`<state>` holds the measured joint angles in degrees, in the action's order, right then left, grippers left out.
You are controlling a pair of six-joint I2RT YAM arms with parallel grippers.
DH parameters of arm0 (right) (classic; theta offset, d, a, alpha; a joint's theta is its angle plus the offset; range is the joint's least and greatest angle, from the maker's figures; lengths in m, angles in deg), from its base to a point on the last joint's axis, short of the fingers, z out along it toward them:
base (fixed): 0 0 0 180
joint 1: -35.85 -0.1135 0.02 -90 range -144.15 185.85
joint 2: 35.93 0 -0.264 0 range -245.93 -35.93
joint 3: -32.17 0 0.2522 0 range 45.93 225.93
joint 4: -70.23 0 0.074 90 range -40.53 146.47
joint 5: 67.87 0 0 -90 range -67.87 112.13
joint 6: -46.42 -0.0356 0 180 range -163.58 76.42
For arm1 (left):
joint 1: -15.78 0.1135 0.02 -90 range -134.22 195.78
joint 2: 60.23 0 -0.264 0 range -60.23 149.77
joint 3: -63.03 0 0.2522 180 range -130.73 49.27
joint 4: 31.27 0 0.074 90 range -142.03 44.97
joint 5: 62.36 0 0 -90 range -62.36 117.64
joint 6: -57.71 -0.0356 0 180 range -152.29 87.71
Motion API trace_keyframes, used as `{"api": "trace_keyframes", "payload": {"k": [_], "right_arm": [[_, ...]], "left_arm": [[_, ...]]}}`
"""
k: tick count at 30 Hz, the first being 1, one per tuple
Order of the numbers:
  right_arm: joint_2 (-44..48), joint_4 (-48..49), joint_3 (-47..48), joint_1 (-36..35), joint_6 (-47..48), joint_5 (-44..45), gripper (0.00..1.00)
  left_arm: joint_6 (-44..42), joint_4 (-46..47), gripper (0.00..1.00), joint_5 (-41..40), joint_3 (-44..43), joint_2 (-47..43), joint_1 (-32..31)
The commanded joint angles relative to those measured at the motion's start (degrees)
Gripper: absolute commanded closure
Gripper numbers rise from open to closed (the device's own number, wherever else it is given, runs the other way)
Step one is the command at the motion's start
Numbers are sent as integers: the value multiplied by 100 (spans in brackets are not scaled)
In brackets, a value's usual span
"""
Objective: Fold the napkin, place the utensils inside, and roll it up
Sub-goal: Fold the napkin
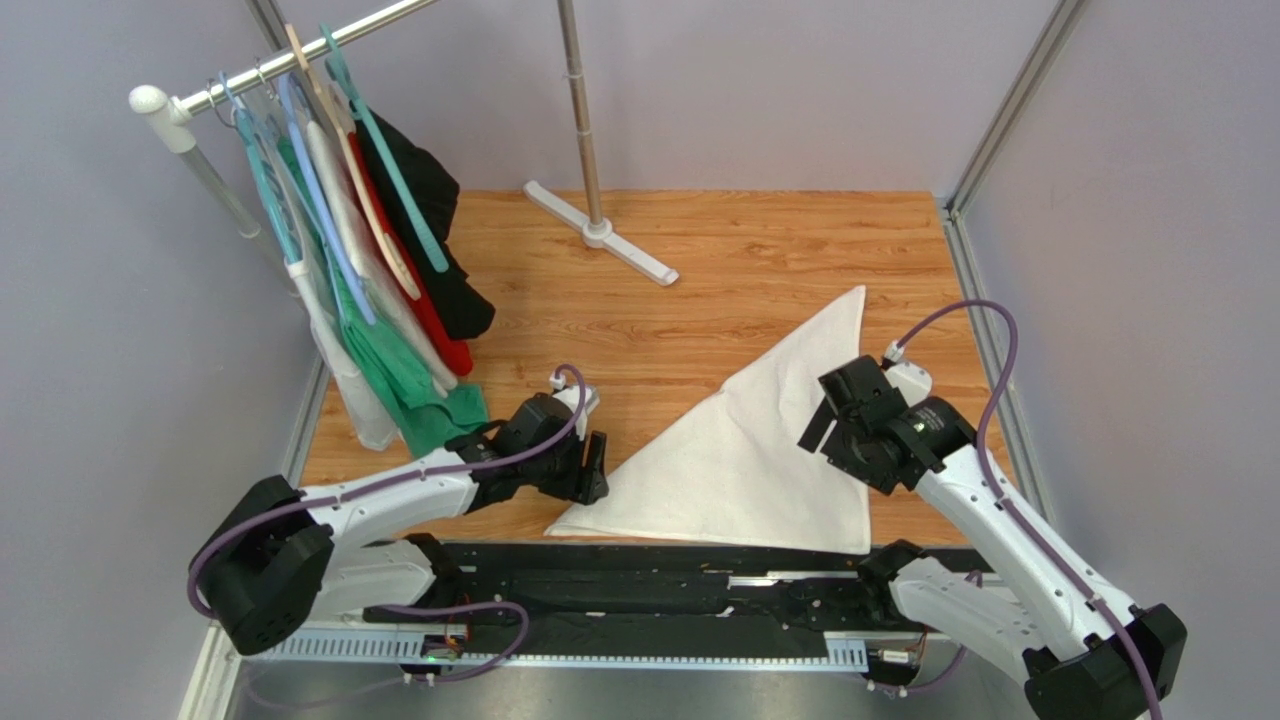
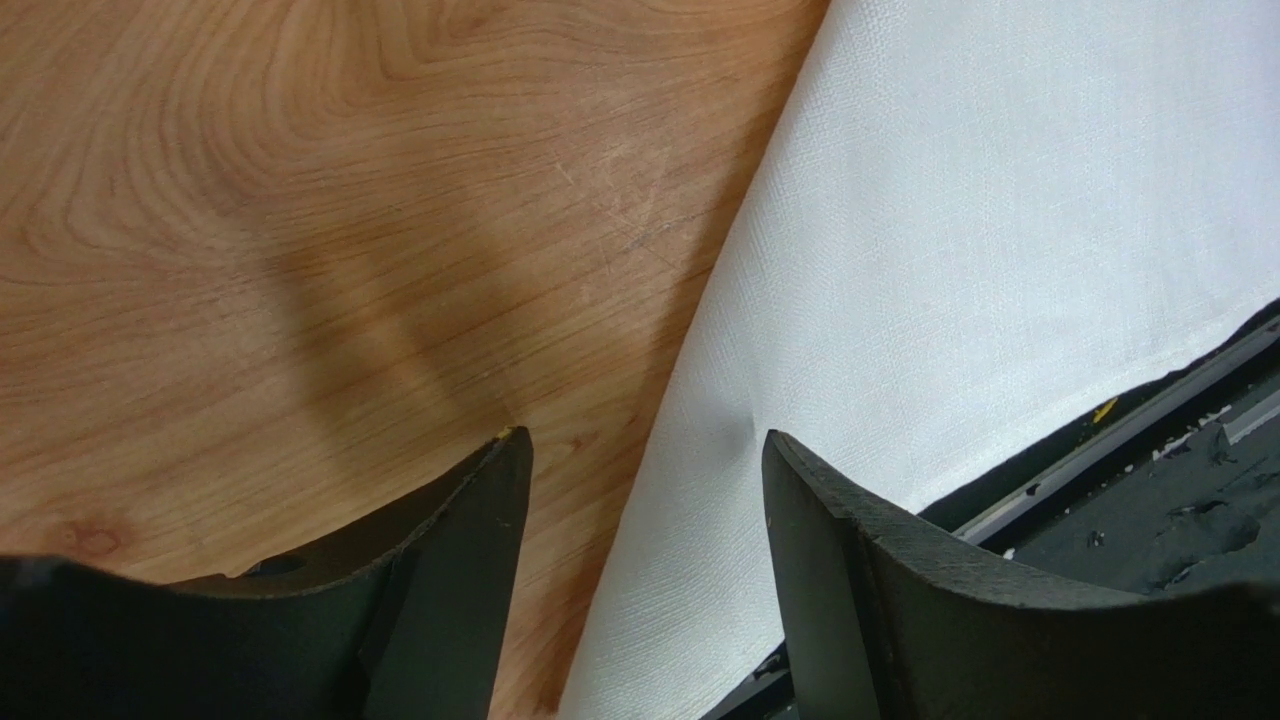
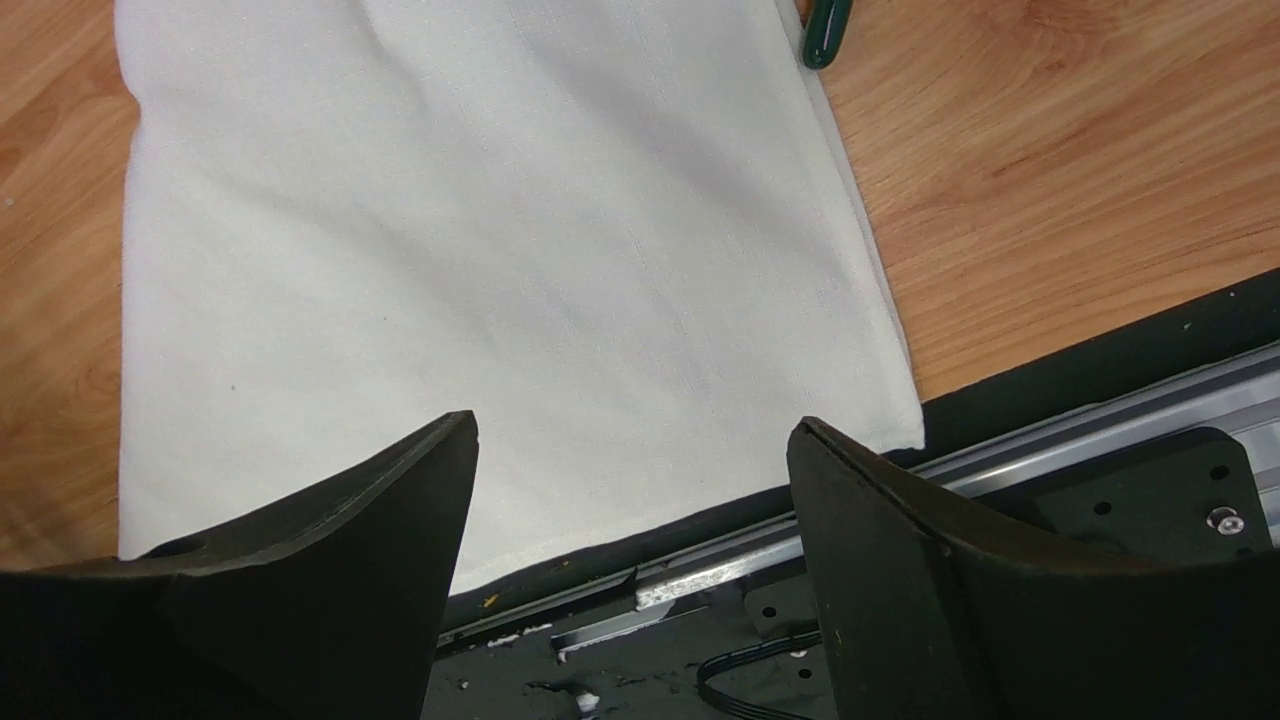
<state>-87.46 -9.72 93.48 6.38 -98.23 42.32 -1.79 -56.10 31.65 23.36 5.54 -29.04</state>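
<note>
The white napkin (image 1: 751, 450) lies folded into a triangle on the wooden table, its long edge running diagonally from the near left corner to the back right corner. It also shows in the left wrist view (image 2: 977, 225) and the right wrist view (image 3: 496, 255). My left gripper (image 1: 591, 462) is open and empty at the napkin's left corner; in its wrist view the gripper (image 2: 646, 438) straddles the cloth's edge. My right gripper (image 1: 849, 435) is open and empty above the napkin's right part (image 3: 631, 425). The tip of a dark green utensil (image 3: 824, 33) shows by the napkin's right edge; it is hidden in the top view.
A clothes rail with hangers and garments (image 1: 361, 255) stands at the back left, with its white foot (image 1: 601, 233) on the table. A black rail (image 1: 646, 578) runs along the near edge. Grey walls close in both sides.
</note>
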Motion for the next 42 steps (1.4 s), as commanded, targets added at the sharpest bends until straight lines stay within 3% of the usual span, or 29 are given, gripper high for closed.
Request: {"api": "trace_keyframes", "payload": {"k": [1, 6, 9, 10, 13, 15, 20, 28, 35, 42], "right_arm": [[108, 204, 325, -32, 139, -23, 20], [125, 291, 308, -32, 227, -76, 20], [125, 344, 237, -32, 262, -76, 20], [108, 405, 220, -32, 271, -94, 20], [29, 607, 141, -32, 376, -190, 20], [-120, 730, 141, -23, 481, -199, 20], [-691, 1187, 430, 12, 824, 11, 20], [-2727, 2338, 1544, 1145, 1720, -664, 24], [-4749, 2427, 3134, 1681, 2072, -779, 32], [-5946, 2348, 4059, 2059, 2143, -876, 41]], "left_arm": [[-141, 184, 39, 267, -151, 75, 17], [-97, 298, 49, 381, -177, 383, 17], [-62, 334, 62, 434, -213, 480, 17], [-62, 316, 74, 382, -221, 497, 17], [-71, 185, 93, 233, -291, 532, 43], [-123, 79, 100, 170, -379, 541, 96], [-238, -264, 100, 91, -450, 323, 500], [34, -290, 100, 206, -231, 137, 817], [219, -352, 100, 170, -28, -223, 852], [246, -387, 100, 126, -54, -171, 861]]}}
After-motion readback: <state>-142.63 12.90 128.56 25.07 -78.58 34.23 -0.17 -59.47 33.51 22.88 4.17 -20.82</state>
